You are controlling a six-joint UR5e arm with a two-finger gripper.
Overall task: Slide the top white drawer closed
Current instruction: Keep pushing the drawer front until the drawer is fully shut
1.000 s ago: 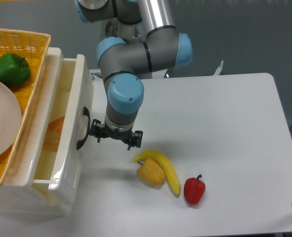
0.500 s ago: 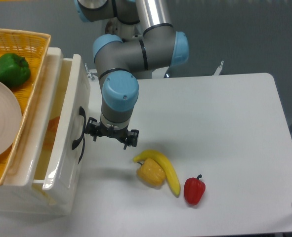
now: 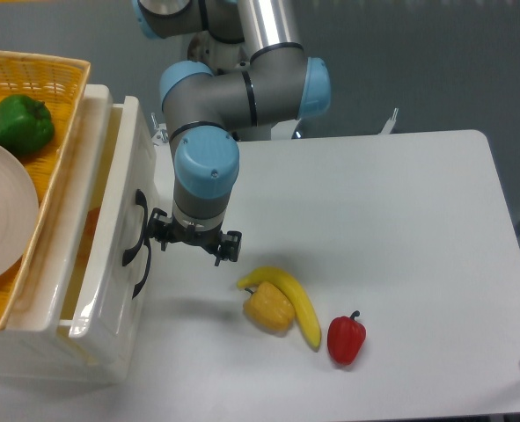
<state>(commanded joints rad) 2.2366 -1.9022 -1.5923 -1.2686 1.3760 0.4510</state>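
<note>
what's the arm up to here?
The UR5e arm is pushing the top white drawer shut. Its claw sits right against the drawer front beside the black handle; the fingers are wide open. The drawer is still partly out, with a gap showing along its inner edge, so the close isn't finished. A yellow woven basket with a green pepper and a white plate sits on top. A banana, yellow pepper and red pepper lie untouched on the table.

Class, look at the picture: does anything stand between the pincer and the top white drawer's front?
Nothing visible does. The pincer sits right beside the top white drawer, by its black handle.
</note>
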